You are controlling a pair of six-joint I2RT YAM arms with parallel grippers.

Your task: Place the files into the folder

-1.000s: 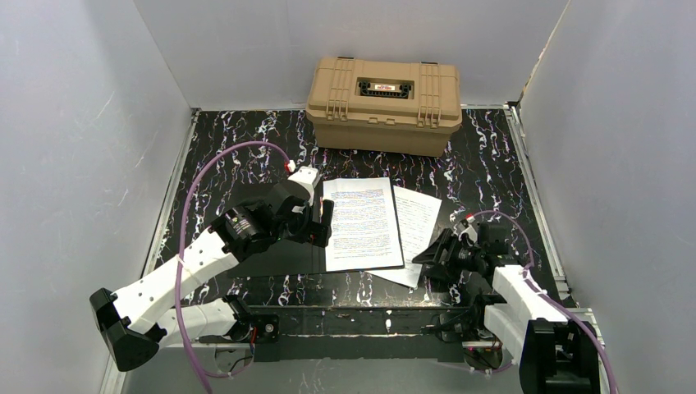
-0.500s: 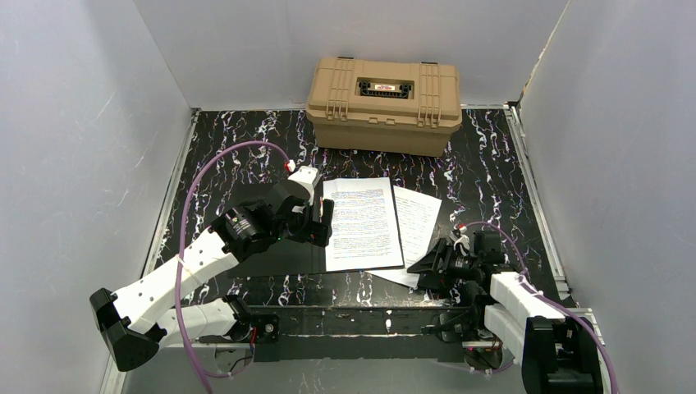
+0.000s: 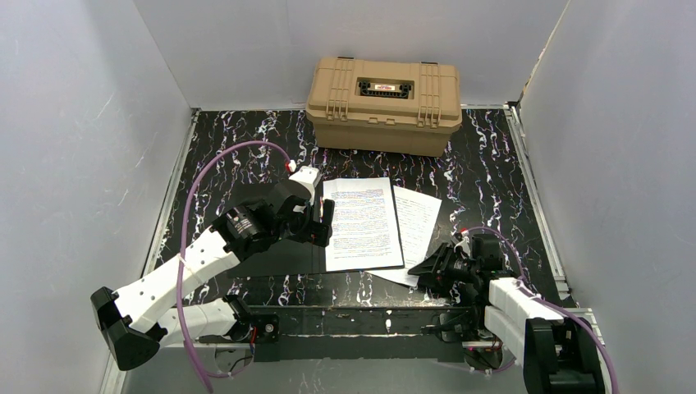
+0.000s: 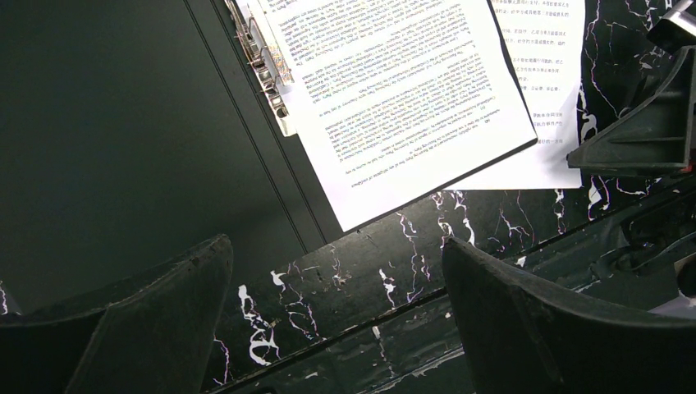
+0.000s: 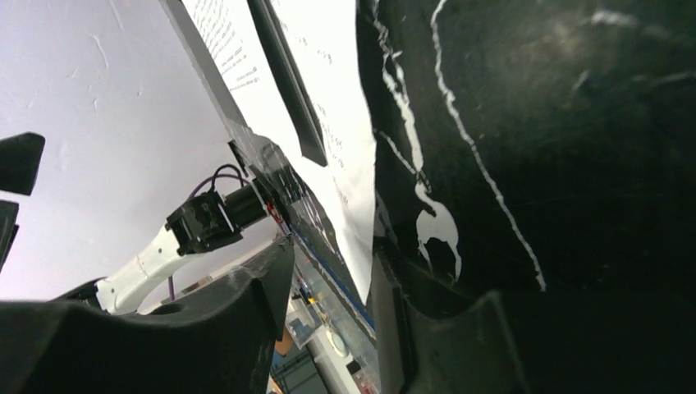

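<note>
A black table (image 3: 230, 139) with white squiggles sits between plain grey walls, and a tan case (image 3: 383, 104) stands at the back. The folder (image 3: 275, 256) lies open and flat in the middle, black side up. One of the files (image 3: 361, 223) rests on its right half, by the metal rings (image 4: 264, 67). A loose sheet (image 3: 417, 220) lies on the table to the right, its left edge tucked under the folder — that one needs moving.

Paper is light, thin and floppy, and it slides. I think a corner is the best place to pinch it.

The right gripper (image 3: 423, 267) is down low at that sheet's near corner, with paper between its fingers — I cannot tell if it has pinched. The left gripper (image 3: 320, 223) hangs wide open over the folder, holding nothing.

There is bare table on the right, but the case blocks the back.
</note>
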